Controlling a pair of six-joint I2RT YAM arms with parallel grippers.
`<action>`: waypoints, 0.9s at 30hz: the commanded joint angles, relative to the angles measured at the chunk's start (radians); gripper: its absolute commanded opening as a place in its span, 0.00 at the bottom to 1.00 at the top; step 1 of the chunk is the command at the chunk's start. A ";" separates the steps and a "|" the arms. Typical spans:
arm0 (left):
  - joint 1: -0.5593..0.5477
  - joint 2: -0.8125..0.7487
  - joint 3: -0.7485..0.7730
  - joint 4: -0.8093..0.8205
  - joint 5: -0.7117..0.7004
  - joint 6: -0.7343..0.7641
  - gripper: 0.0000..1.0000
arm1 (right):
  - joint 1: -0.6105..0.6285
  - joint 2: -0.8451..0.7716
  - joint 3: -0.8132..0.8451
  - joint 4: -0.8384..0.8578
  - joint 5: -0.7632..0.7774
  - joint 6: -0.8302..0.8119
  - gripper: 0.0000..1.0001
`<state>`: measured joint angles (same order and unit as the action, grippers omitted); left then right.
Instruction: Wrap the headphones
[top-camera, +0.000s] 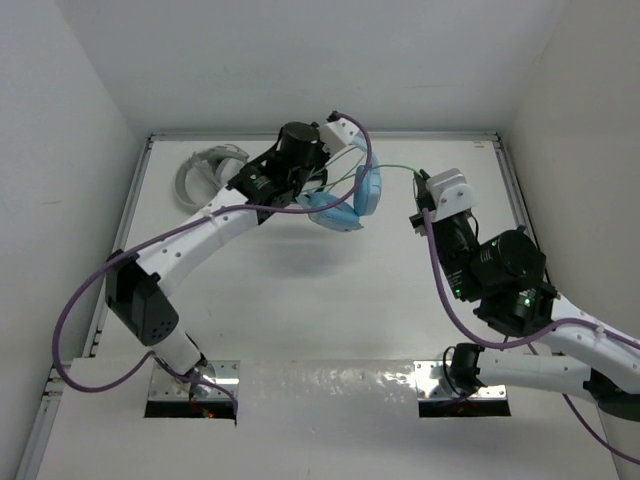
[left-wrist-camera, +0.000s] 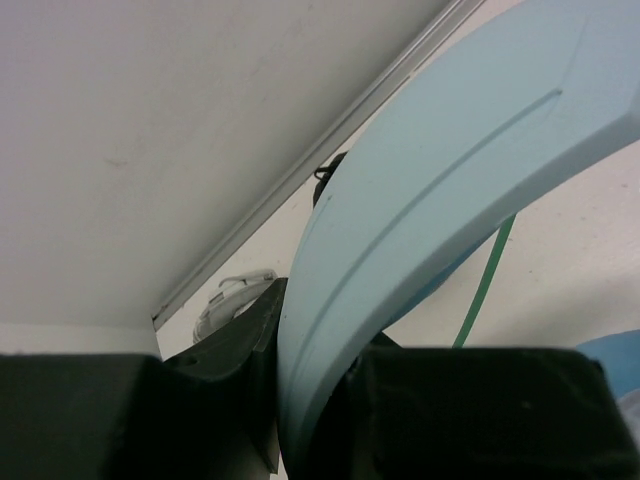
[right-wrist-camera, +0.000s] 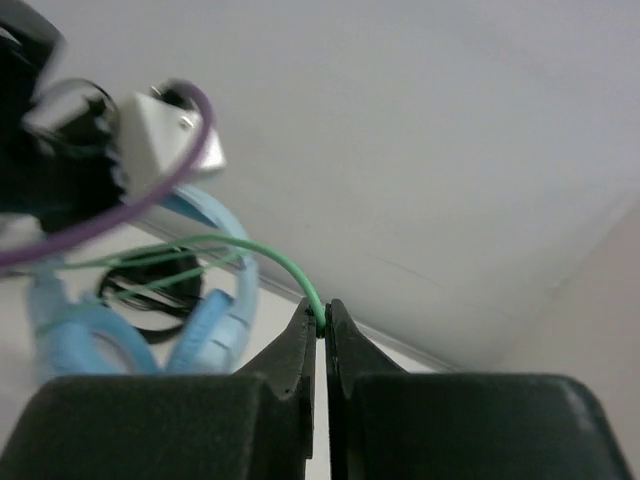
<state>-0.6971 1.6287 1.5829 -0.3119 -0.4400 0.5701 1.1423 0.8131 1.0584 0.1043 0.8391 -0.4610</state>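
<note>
Overhead, the headphones (top-camera: 345, 205) were held off the tabletop (top-camera: 320, 310) toward 12 o'clock. Their headband (left-wrist-camera: 430, 220) was clamped in the left gripper (left-wrist-camera: 320, 410), whose fingers were pressed onto it from both sides. The cable (right-wrist-camera: 270, 255) was stretched from the ear cups toward 3 o'clock, where it was pinched between the closed tips of the right gripper (right-wrist-camera: 322, 325). A grey-white headset (top-camera: 205, 172) was seen lying at 10 o'clock on the tabletop, well apart from both grippers.
</note>
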 joint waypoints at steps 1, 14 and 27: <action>-0.004 -0.121 0.015 0.002 0.141 -0.010 0.00 | 0.001 0.001 0.040 0.081 0.123 -0.253 0.00; -0.042 -0.349 -0.012 -0.243 0.254 0.002 0.00 | -0.392 0.210 0.192 -0.208 -0.179 0.039 0.00; -0.071 -0.398 -0.049 -0.234 0.179 -0.134 0.00 | -0.858 0.239 0.083 -0.109 -0.580 0.453 0.00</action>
<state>-0.7601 1.2697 1.5177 -0.5869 -0.2619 0.4797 0.3840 1.0828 1.1534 -0.0887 0.2802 -0.1402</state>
